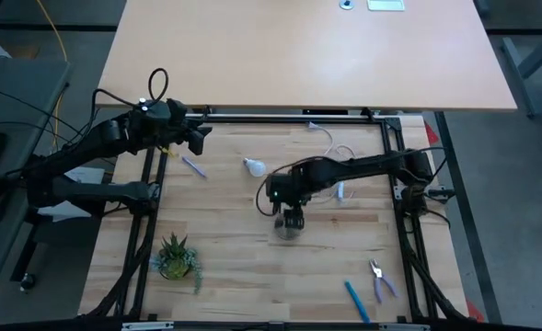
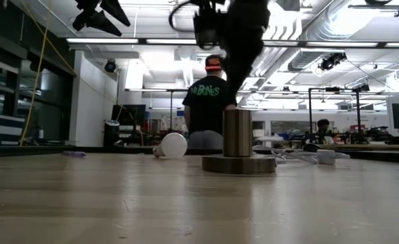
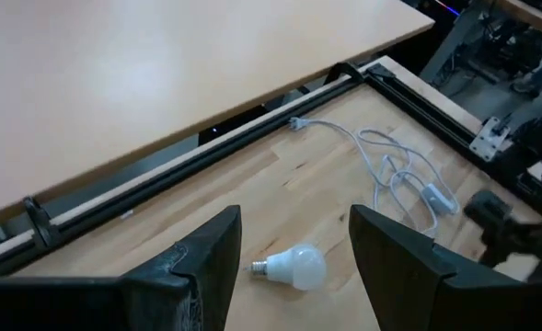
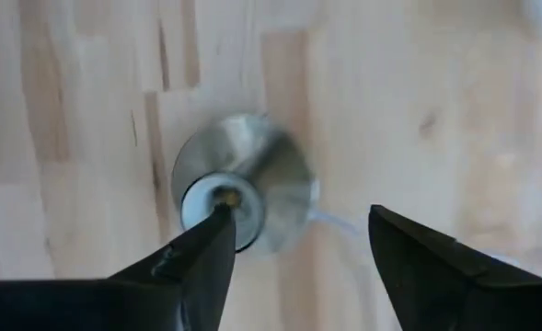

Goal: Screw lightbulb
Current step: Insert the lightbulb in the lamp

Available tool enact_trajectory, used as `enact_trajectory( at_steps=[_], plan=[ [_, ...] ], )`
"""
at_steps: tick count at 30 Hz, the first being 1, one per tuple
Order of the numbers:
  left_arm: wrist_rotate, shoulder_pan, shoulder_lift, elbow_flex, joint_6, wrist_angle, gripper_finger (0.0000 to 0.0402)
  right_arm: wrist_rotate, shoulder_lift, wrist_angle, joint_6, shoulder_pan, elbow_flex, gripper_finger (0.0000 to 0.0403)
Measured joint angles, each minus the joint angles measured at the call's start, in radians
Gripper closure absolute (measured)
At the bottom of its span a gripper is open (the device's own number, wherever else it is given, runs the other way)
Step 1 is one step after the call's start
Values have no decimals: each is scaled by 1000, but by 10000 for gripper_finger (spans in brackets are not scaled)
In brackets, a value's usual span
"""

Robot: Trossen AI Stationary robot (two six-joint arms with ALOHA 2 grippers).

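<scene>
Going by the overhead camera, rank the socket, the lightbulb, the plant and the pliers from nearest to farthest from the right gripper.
From the right gripper:
1. Socket, directly beneath it.
2. Lightbulb, toward the table's far side.
3. Pliers, near right corner.
4. Plant, near left.

- The desk [image 1: 224,276] had a pale wooden plank top inside a black frame.
- A white lightbulb [image 1: 254,166] lay on its side near the far middle.
- A metal socket [image 1: 289,230] with a round base stood upright near the centre, apart from the lightbulb.
- A white cord [image 1: 335,147] lay looped toward the far right.
- A small potted plant [image 1: 177,257] stood at the near left.
- Pliers [image 1: 381,279] and a blue pen [image 1: 356,301] lay at the near right.
- A pale pen [image 1: 194,166] lay at the far left.
</scene>
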Motion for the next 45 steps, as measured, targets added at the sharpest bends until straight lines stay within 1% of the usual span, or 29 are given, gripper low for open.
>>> enact_trajectory(
  at_steps=[3, 5, 7, 10, 12, 14, 16, 18, 21, 23, 27, 32, 38, 41, 45],
  plan=[
    [18, 0, 18, 0, 0, 0, 206, 35, 0, -55, -39, -26, 73, 164],
    [84, 4, 50, 0, 9, 2, 206, 61, 0, -77, -53, -49, 119, 164],
    [187, 17, 107, 0, 56, 2, 206, 76, 0, -104, -56, -77, 159, 164],
    [350, 43, 233, 0, 178, 1, 206, 81, 0, -160, -63, -122, 216, 164],
    [415, 58, 328, 12, 310, -14, 206, 81, 0, -216, -81, -153, 257, 164],
    [448, 67, 428, 50, 469, -36, 206, 81, 0, -277, -96, -183, 297, 164],
    [446, 66, 529, 97, 653, -89, 206, 77, 0, -334, -97, -210, 335, 164],
    [421, 66, 632, 144, 821, -131, 206, 65, 0, -387, -97, -232, 371, 164],
    [349, 59, 775, 202, 1008, -152, 206, 33, 0, -448, -97, -252, 424, 164],
    [289, 58, 857, 236, 1092, -142, 206, 23, -1, -479, -97, -257, 457, 164],
    [269, 59, 974, 299, 1109, -126, 206, 5, -2, -525, -98, -257, 527, 164],
    [286, 52, 1056, 339, 1166, -127, 206, -4, -2, -531, -96, -257, 599, 164],
    [288, 51, 1084, 344, 1188, -135, 206, -4, -2, -531, -116, -257, 638, 164],
    [317, 51, 1096, 345, 1215, -121, 206, -4, -2, -531, -126, -257, 638, 164],
    [330, 41, 1132, 345, 1192, -131, 206, -5, -2, -531, -142, -257, 638, 164]
  ],
)
